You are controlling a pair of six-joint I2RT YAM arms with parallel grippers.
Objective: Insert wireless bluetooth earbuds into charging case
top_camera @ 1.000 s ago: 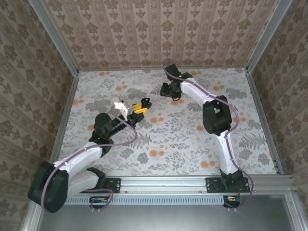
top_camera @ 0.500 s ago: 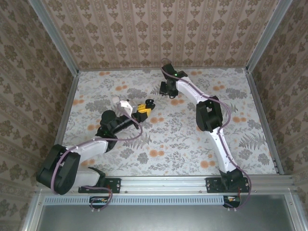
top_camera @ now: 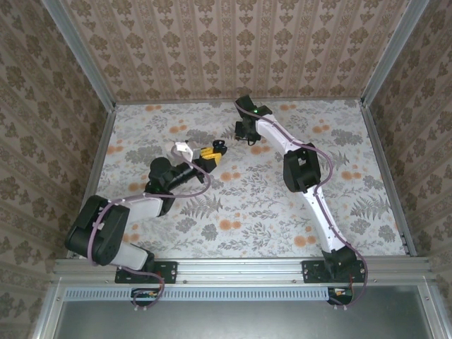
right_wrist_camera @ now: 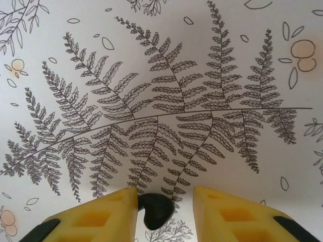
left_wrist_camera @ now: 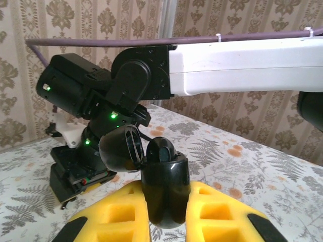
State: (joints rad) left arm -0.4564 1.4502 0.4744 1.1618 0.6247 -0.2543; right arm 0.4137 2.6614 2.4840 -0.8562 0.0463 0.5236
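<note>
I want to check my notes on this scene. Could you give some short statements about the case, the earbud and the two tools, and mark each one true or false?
1. The left tool is shut on the black case. True.
2. The lid of the case is closed. False: it stands open, tipped back beside the case.
3. A small black earbud sits between the fingers of the right tool. True.
4. The right tool's fingers are red. False: they are yellow.
</note>
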